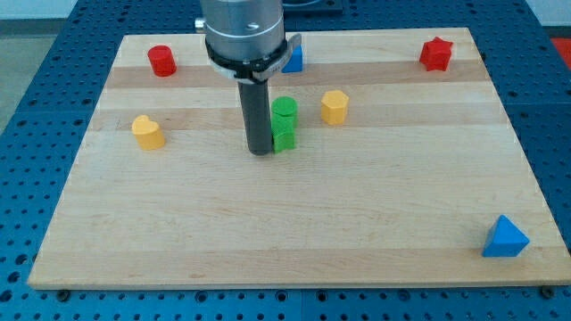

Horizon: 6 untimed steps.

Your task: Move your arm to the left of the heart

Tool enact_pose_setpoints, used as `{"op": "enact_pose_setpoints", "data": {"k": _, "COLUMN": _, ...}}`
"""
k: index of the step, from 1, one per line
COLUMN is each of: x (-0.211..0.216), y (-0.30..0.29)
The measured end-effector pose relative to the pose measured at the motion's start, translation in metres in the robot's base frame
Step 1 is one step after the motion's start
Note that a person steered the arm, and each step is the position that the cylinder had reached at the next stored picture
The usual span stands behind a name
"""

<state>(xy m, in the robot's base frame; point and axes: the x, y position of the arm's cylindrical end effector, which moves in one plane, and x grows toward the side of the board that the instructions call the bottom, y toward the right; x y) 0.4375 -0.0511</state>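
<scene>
Touching green blocks [284,125] from view's left: my tip [260,152] | holding nothing | yellow heart [148,132] well left

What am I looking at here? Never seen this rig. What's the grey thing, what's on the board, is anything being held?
The grey cylinder at the view's top is the end of a robot arm. It has no gripper, only a dark rod whose lower end, my tip, slides on the wooden board to push blocks. Nothing is held. There is one camera view, looking down at the board at an angle.

On the board: two green blocks right beside the tip, on its right; a yellow heart to the left; a yellow hexagon; a red cylinder; a red star; a blue block partly hidden behind the arm; and a blue triangle at bottom right.
</scene>
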Motion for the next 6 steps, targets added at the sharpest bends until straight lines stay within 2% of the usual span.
{"op": "enact_pose_setpoints", "data": {"k": 1, "x": 0.002, "y": -0.001}}
{"op": "enact_pose_setpoints", "data": {"k": 2, "x": 0.013, "y": -0.028}}
{"op": "enact_pose_setpoints", "data": {"k": 4, "x": 0.016, "y": -0.128}}
{"op": "enact_pose_setpoints", "data": {"k": 6, "x": 0.041, "y": -0.204}}
